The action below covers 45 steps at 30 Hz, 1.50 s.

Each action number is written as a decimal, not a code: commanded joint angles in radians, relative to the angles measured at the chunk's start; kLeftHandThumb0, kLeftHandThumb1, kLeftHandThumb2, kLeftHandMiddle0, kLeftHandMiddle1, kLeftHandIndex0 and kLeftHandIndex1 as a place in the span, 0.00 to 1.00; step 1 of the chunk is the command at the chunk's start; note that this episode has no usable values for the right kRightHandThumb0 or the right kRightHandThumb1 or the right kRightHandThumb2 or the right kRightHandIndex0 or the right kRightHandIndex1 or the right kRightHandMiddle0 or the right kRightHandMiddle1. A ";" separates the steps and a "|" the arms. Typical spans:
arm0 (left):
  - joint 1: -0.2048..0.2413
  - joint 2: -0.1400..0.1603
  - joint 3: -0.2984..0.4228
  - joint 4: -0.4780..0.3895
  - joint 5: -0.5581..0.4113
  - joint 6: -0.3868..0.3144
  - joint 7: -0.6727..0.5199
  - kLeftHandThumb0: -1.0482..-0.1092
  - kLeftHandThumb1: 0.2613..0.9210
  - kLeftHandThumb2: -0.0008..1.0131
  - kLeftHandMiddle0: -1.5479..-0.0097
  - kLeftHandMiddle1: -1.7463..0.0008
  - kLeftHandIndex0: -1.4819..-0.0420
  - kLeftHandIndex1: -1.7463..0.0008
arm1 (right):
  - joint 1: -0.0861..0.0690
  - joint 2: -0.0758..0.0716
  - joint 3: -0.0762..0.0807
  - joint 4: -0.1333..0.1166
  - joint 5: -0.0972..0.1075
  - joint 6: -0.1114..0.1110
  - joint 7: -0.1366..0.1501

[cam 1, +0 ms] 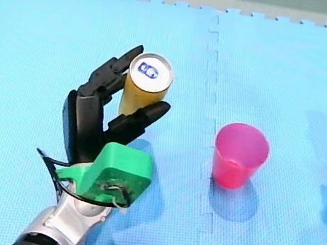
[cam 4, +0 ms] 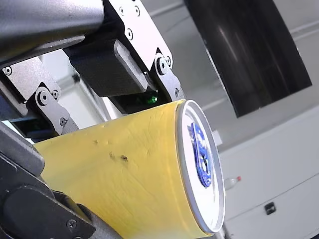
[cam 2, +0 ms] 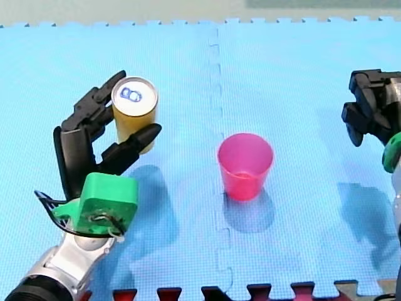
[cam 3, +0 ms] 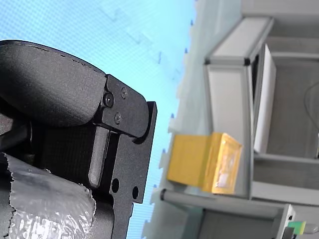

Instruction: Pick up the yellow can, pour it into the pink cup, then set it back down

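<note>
The yellow can (cam 1: pixel 146 85) sits upright in the left robot hand (cam 1: pixel 100 112), above the left half of the blue foam mat (cam 1: pixel 296 69). The hand grasps it: two fingers (cam 1: pixel 112 71) press the far left of its wall and the thumb (cam 1: pixel 142 119) crosses its near side, holding it clear of the mat. The second wrist view shows its silver top and blue tab (cam 4: pixel 202 154).

The pink cup (cam 1: pixel 239 156) stands upright to the right, well apart, bare mat between. The right robot hand (cam 2: pixel 369 103), open and empty, hangs at the right edge.
</note>
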 commanded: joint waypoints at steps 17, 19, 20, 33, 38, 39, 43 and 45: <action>0.040 -0.078 0.134 -0.029 -0.168 -0.026 -0.258 0.73 0.82 0.00 0.16 1.00 0.20 1.00 | -0.001 -0.004 0.000 -0.005 0.001 0.000 0.001; 0.048 -0.086 0.143 -0.044 -0.182 -0.015 -0.282 0.74 0.82 0.00 0.16 1.00 0.20 1.00 | 0.000 -0.005 -0.001 -0.005 0.003 0.000 0.003; 0.052 -0.090 0.147 -0.052 -0.188 -0.010 -0.292 0.74 0.82 0.00 0.16 1.00 0.20 1.00 | 0.000 -0.006 -0.002 -0.006 0.003 -0.001 0.004; 0.093 -0.098 0.153 -0.045 -0.128 -0.014 -0.286 0.75 0.82 0.00 0.15 1.00 0.20 1.00 | 0.005 -0.011 -0.002 -0.009 0.003 0.010 0.000; 0.106 -0.078 0.121 -0.055 -0.024 0.016 -0.209 0.75 0.82 0.00 0.16 1.00 0.20 1.00 | 0.007 -0.011 -0.003 -0.012 0.005 0.012 -0.002; 0.112 -0.075 0.112 -0.061 -0.002 0.029 -0.193 0.75 0.82 0.00 0.16 1.00 0.20 1.00 | 0.008 -0.011 -0.003 -0.013 0.005 0.012 -0.001; 0.136 -0.064 0.079 -0.078 0.060 0.074 -0.152 0.76 0.83 0.00 0.16 1.00 0.20 1.00 | 0.011 -0.013 -0.005 -0.014 0.008 0.012 0.002; 0.140 -0.056 0.065 -0.062 0.083 0.076 -0.132 0.76 0.83 0.00 0.16 1.00 0.20 1.00 | 0.013 -0.014 -0.005 -0.015 0.009 0.012 0.004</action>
